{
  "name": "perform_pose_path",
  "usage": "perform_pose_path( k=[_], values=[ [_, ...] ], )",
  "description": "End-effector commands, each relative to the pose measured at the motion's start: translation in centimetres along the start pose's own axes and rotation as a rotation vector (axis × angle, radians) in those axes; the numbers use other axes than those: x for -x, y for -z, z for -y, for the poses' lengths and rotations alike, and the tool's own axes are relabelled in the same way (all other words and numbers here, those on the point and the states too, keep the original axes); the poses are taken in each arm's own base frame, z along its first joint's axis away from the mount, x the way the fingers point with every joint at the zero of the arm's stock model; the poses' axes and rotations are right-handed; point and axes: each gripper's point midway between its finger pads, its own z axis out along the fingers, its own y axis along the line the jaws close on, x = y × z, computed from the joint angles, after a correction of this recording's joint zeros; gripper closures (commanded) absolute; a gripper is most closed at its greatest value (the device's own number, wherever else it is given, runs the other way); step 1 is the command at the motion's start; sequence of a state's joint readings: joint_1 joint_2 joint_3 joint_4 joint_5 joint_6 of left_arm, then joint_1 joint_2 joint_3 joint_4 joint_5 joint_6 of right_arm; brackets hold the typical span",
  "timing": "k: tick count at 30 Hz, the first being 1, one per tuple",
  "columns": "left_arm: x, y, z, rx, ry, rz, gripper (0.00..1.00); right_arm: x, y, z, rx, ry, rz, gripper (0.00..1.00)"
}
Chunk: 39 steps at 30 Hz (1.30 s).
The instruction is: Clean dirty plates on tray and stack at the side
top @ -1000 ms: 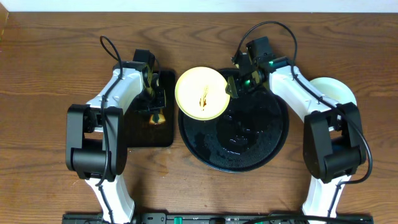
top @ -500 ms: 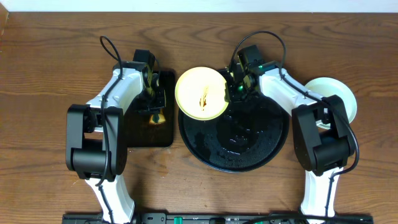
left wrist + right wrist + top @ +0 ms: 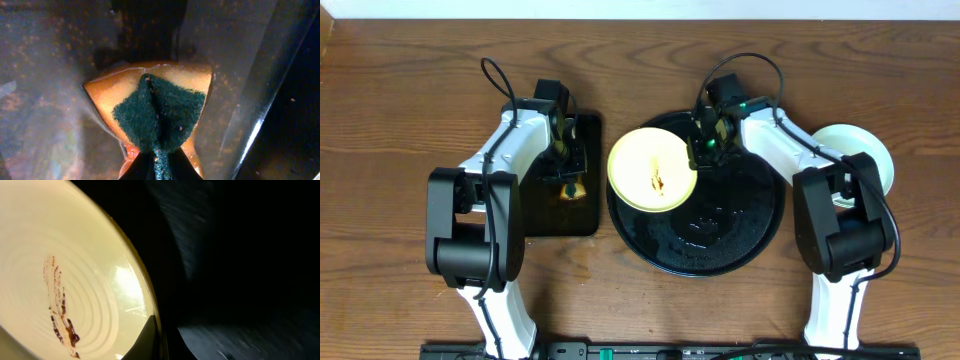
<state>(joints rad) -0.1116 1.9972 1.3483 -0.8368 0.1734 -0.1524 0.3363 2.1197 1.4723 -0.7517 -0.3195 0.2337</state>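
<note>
My right gripper (image 3: 697,155) is shut on the rim of the pale yellow plate (image 3: 653,171) and holds it over the left part of the round black tray (image 3: 720,235). The plate has a brown smear in its centre, which the right wrist view (image 3: 62,315) also shows. My left gripper (image 3: 570,180) is shut on a yellow sponge with a green scouring pad (image 3: 159,115), over the small rectangular black tray (image 3: 545,205). A pale mint plate (image 3: 865,155) lies on the table to the right of the round tray, partly hidden by the right arm.
The brown wooden table (image 3: 400,120) lies around both trays. A pale wall edge (image 3: 640,8) runs along the back. The arm bases stand at the front edge.
My right gripper has moved the yellow plate a little right and toward the front, further over the round tray. The left arm has not moved.
</note>
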Motion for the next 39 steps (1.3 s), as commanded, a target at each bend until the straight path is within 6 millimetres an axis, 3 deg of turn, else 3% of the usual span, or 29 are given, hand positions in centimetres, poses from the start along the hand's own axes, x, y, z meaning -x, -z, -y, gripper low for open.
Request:
perform_pose_path(
  k=[1, 6, 12, 20, 29, 35, 39],
  values=[
    [-0.8, -0.3, 0.5, -0.021, -0.022, -0.021, 0.91, 1.1, 2.5, 3.4, -0.160, -0.035, 0.067, 0.99],
    [-0.8, -0.3, 0.5, -0.020, -0.022, -0.021, 0.91, 0.7, 5.5, 5.4, -0.284, -0.053, 0.092, 0.99],
    [-0.1, 1.7, 0.3, 0.005, -0.028, 0.027, 0.91, -1.3, 6.0, 7.3, -0.396, -0.066, 0.018, 0.99],
    [1.5, 7.4, -0.1, 0.048, -0.040, 0.216, 0.92, -1.4, 6.0, 7.3, -0.396, -0.067, 0.013, 0.99],
    [2.8, 9.4, 0.0, 0.010, 0.067, 0.313, 0.93, -1.6, 6.0, 7.3, -0.398, -0.067, 0.006, 0.99],
    [4.3, 11.4, 0.7, -0.002, -0.049, 0.413, 0.93, -1.6, 6.0, 7.3, -0.398, -0.067, 0.007, 0.99],
    [4.9, 14.2, 1.1, -0.008, -0.109, 0.512, 0.93, -1.6, 6.0, 7.3, -0.397, -0.067, 0.008, 0.99]
  ],
)
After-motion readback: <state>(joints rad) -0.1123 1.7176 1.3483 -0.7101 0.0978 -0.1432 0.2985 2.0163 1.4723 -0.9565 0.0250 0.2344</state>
